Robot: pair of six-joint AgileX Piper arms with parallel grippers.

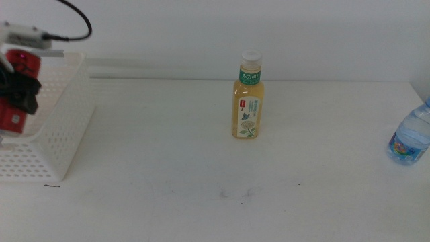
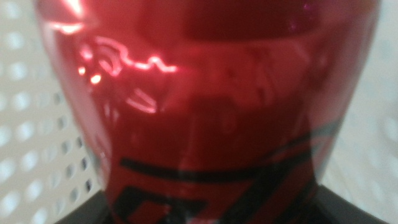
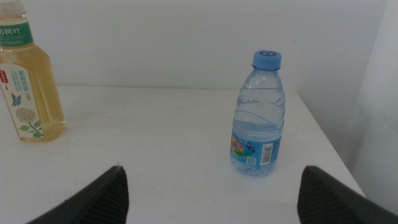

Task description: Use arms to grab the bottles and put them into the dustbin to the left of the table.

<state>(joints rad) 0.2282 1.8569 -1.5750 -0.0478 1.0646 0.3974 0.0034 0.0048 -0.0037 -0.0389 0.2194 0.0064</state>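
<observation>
1. Three containers are in sight: a red can [image 1: 12,91], a yellow tea bottle [image 1: 248,97] and a small water bottle [image 1: 410,138].
2. At the far left, the left end effector [image 1: 19,91] hangs above the white perforated dustbin [image 1: 60,134], its dark jaws pinching the red can around its middle. The can shows above and below the jaws.
3. From the left wrist camera the can [image 2: 205,106] fills nearly the whole picture, glossy red with black lines low on its body, and the basket's dotted wall [image 2: 37,143] lies blurred behind it.
4. The dustbin sits at the left end of the tabletop [image 1: 168,168], its near wall and right wall plain to see.
5. The tea bottle stands upright near the middle of the tabletop, toward the far side, white cap on, green-and-white label facing the room.
6. The water bottle stands at the right edge, partly cut off in the middle view; in the right wrist camera it [image 3: 258,115] is upright, clear, with a blue cap and a coloured label low on its body.
7. That same camera catches the tea bottle [image 3: 28,87] off to one side, well apart from the water bottle.
8. The right end effector [image 3: 211,193] waits on the right, out of the middle view, its two jaws spread wide and holding nothing, with the water bottle beyond them.
</observation>
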